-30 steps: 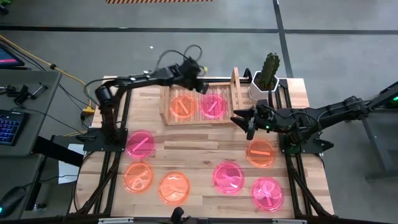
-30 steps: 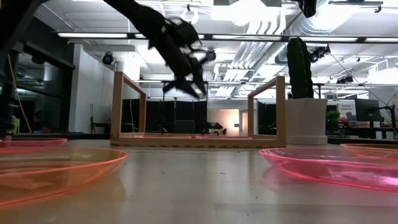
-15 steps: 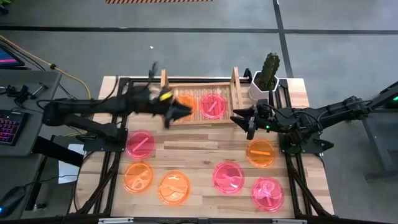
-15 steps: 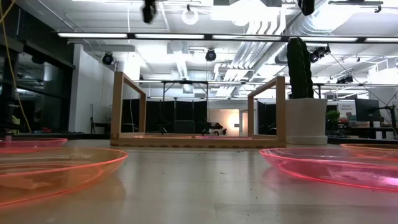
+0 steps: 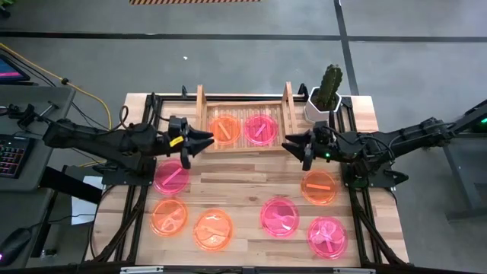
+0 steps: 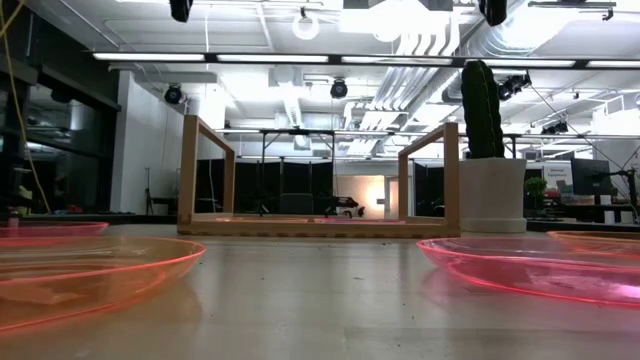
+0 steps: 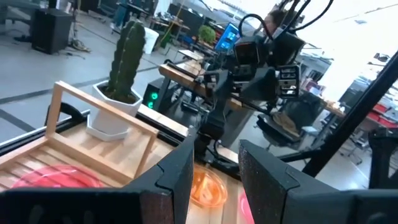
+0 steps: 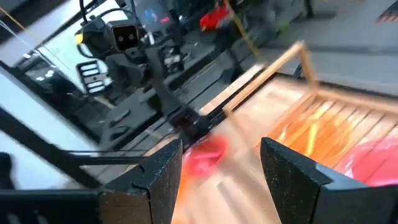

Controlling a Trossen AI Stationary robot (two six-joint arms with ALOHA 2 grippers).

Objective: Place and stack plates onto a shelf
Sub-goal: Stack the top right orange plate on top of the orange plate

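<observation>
L gripper (image 5: 199, 141) is hovering empty, fingers apart, beside shelf (image 5: 204, 106). R gripper (image 5: 295, 146) is waiting, fingers wide, nothing held.

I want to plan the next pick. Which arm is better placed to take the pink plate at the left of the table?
Probably the left. The left gripper, open and empty, hangs beside the shelf, near the pink plate; the right gripper waits beyond the shelf.

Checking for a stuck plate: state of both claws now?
Left claw: open, empty, beside the shelf.
Right claw: open, empty, just right of the shelf.
</observation>
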